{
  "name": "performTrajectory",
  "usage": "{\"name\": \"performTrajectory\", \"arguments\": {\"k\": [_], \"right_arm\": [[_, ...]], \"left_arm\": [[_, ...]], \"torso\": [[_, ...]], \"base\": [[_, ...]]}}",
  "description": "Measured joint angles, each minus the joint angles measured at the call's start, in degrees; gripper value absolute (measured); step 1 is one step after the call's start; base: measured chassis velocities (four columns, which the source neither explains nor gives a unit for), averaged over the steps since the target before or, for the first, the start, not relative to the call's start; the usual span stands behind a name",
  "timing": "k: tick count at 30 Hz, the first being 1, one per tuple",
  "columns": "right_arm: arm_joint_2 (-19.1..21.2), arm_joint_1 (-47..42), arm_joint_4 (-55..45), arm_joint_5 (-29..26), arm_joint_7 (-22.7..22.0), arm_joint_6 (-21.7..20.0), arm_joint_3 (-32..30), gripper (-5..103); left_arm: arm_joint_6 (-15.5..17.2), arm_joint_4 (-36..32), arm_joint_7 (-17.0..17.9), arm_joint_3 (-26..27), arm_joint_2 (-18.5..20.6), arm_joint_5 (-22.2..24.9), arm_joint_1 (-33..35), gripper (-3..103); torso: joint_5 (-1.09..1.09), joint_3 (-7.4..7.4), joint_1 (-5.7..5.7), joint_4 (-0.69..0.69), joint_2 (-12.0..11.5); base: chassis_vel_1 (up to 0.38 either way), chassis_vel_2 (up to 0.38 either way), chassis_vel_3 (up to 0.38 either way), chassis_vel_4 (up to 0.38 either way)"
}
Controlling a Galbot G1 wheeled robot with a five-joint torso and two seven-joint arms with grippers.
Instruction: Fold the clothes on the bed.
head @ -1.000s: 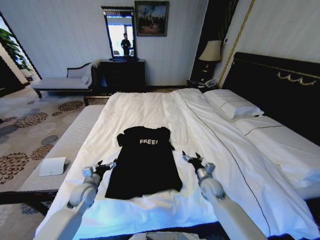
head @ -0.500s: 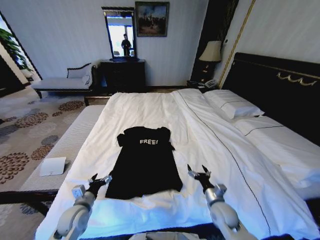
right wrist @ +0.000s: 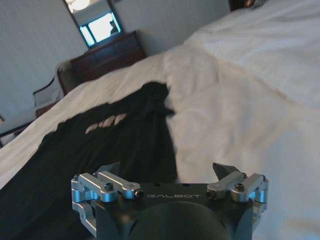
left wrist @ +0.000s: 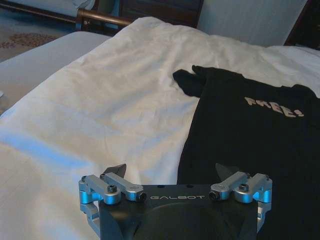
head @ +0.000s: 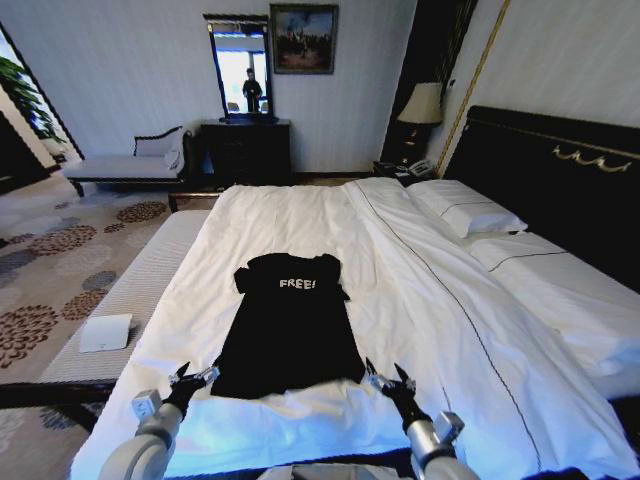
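Head view: T-shirt [head: 288, 325] flat at centre of frame on the bed [head: 420, 300], unmoved. Both arms pulled back toward the bottom edge since 0.5 s ago: left gripper [head: 190, 378] lower left, right gripper [head: 388, 379] lower right, both spread open at the hem corners.

Left wrist view: left gripper [left wrist: 171, 168] holds nothing; T-shirt [left wrist: 250, 130] right of centre.

Right wrist view: right gripper [right wrist: 167, 167] spread wide; T-shirt [right wrist: 100, 145] left.

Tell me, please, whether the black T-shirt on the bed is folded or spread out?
Spread out: the T-shirt lies flat on the bed, both sleeves out, lettering up, no fold showing.
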State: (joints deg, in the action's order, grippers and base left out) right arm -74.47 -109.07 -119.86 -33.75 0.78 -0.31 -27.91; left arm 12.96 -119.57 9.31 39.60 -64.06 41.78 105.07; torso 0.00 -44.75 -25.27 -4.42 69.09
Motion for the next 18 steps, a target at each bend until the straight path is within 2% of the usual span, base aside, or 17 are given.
{"name": "performTrajectory", "arguments": {"k": [2,8,10,11,13,18], "right_arm": [[0.2,-1.0,0.4,-2.2,0.6,-0.2,1.0,100],[1.3,0.6,3.3,-8.3,2.4,-2.0,2.4,100],[1.9,1.3,5.1,-7.2,3.1,-1.6,2.7,100],[2.5,1.9,6.8,-4.8,3.9,-0.5,3.1,103],[4.0,2.7,9.3,-1.0,5.2,1.6,3.8,96],[6.3,4.5,11.5,-1.1,5.7,2.1,4.9,94]], "left_arm": [[-0.1,0.0,0.0,0.3,-0.2,0.0,0.3,100],[0.2,-0.4,0.5,0.7,-0.7,0.8,0.1,99],[0.4,-0.6,0.5,0.8,-0.8,0.7,0.1,99],[0.5,-0.7,0.6,0.8,-0.9,0.6,0.1,99],[0.7,-1.0,0.7,0.8,-1.2,0.1,0.1,99],[1.0,-1.8,1.0,0.7,-1.8,-0.4,-0.1,99]], "torso": [[0.0,0.0,0.0,0.0,0.0],[0.0,0.0,-0.01,0.0,0.0],[0.01,0.0,-0.01,0.0,0.0],[0.01,0.0,-0.01,0.0,0.0],[0.02,-0.01,-0.01,0.0,0.0],[0.0,0.0,-0.01,0.0,0.0]], "base": [[0.0,0.0,0.0,0.0],[0.0,0.0,0.0,0.0],[0.0,0.0,0.0,0.0],[0.0,0.0,0.0,0.0],[0.0,0.0,0.0,0.0],[0.0,0.0,0.0,0.0]]}}
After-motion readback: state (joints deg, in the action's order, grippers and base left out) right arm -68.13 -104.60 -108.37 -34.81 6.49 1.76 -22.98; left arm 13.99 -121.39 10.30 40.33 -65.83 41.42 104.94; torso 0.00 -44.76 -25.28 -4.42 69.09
